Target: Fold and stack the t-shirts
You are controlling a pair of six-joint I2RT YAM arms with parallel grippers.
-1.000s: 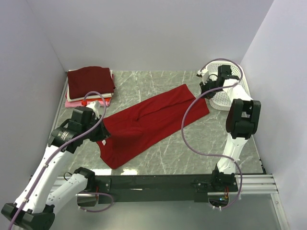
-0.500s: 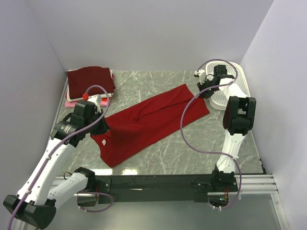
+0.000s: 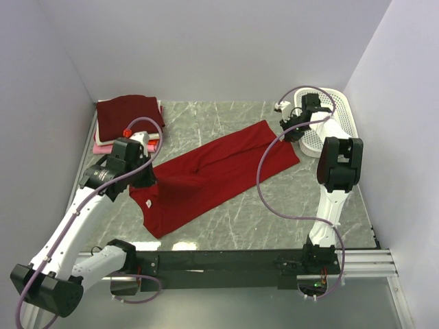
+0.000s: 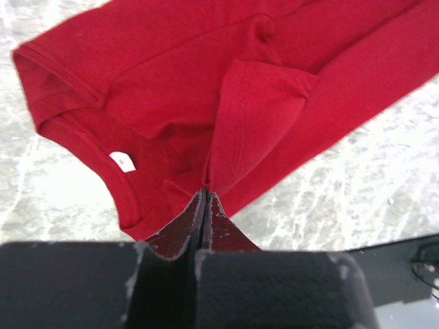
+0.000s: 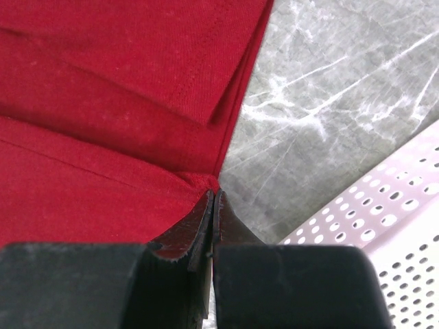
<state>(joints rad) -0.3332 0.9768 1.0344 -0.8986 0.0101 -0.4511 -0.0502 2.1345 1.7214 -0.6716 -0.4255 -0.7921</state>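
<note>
On the red t-shirt (image 3: 212, 175), left gripper (image 4: 206, 194) and right gripper (image 5: 212, 196), both tight.

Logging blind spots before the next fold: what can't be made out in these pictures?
Folded stack: top view, maroon shirt covers the rest; count unclear.
Neck label: left wrist view, print too small.
Red t-shirt: right wrist view, cut off by frame edges.
Basket: right wrist view, only a corner shows.
</note>
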